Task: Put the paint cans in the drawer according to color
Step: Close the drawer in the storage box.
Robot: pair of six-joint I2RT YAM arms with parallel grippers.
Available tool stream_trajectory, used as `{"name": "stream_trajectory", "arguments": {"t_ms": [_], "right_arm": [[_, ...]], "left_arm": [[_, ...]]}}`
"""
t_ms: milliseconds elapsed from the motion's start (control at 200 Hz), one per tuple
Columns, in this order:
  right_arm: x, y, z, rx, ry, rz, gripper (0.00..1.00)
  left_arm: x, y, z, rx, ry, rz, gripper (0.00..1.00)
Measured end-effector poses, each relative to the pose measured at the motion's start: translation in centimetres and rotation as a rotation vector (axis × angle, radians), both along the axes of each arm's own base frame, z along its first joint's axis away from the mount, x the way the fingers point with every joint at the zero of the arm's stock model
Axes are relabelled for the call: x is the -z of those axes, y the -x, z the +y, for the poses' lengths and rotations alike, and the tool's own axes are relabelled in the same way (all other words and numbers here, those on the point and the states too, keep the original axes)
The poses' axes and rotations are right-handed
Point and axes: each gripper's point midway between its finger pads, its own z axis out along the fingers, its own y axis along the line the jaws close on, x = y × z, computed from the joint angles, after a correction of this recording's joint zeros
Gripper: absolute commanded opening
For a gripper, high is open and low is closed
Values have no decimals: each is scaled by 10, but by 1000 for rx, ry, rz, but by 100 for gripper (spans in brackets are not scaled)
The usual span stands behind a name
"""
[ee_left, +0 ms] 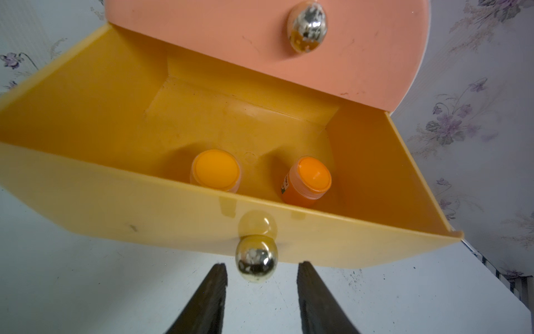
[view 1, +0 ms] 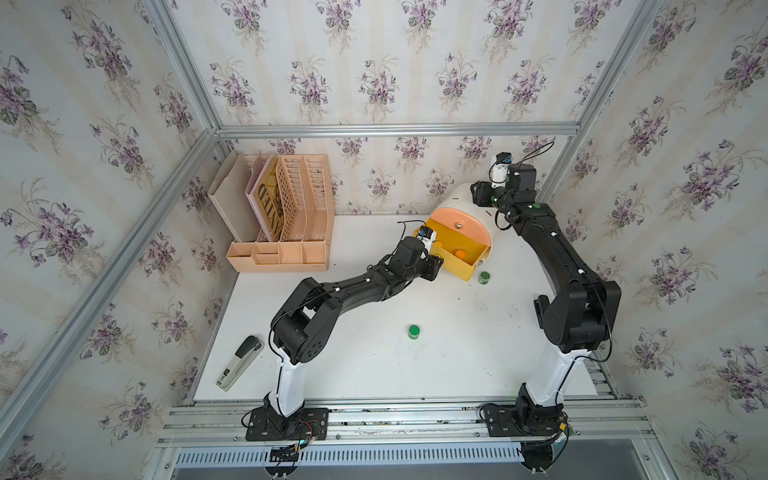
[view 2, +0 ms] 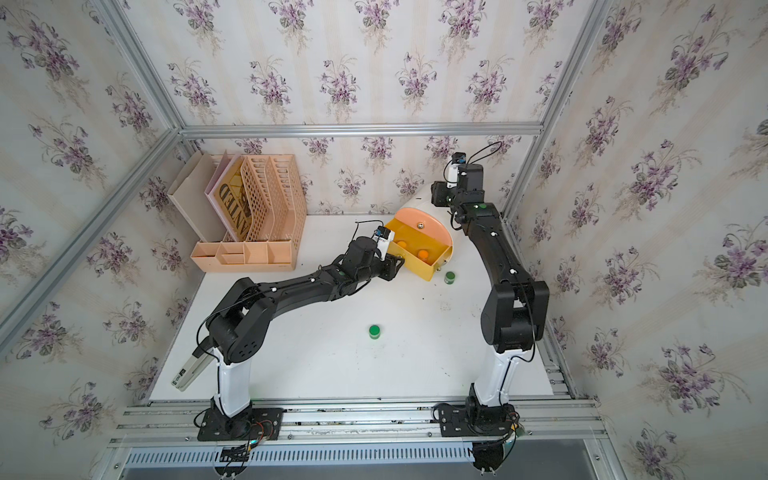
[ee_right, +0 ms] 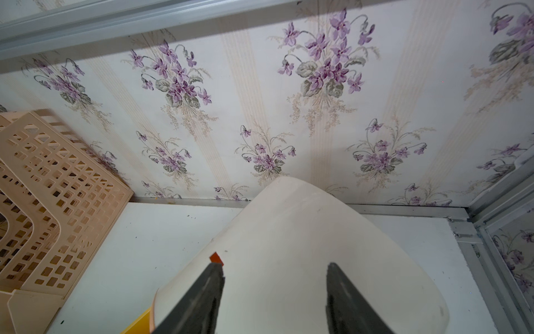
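Two orange cans (ee_left: 216,170) in yellow drawer (ee_left: 115,188); two green cans (view 1: 413,331) outside; left hand (ee_left: 261,264), right hand (ee_right: 274,264) spread.

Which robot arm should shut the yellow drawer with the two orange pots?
Left. The left gripper straddles the shiny metal knob of the yellow drawer. The right gripper is over the white drum-shaped cabinet, away from that knob.

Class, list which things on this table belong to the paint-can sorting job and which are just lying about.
Job: drawer cabinet, open yellow drawer, two orange cans inside it, two green cans outside.
Lying about: stapler, file rack.
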Motion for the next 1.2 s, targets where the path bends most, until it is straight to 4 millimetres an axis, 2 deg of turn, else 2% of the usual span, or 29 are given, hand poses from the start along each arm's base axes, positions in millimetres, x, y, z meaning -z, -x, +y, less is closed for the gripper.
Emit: {"name": "stream_trajectory", "arguments": {"t_ms": [769, 859, 1204], "right_arm": [[30, -7, 2, -28, -16, 51, 59], [37, -7, 2, -28, -13, 65, 59], [40, -13, 3, -29, -14, 40, 58]], "left_arm": [[4, -12, -9, -2, -1, 0, 20], [4, -13, -12, -1, 0, -3, 19], [4, -27, -20, -16, 6, -19, 19]]}}
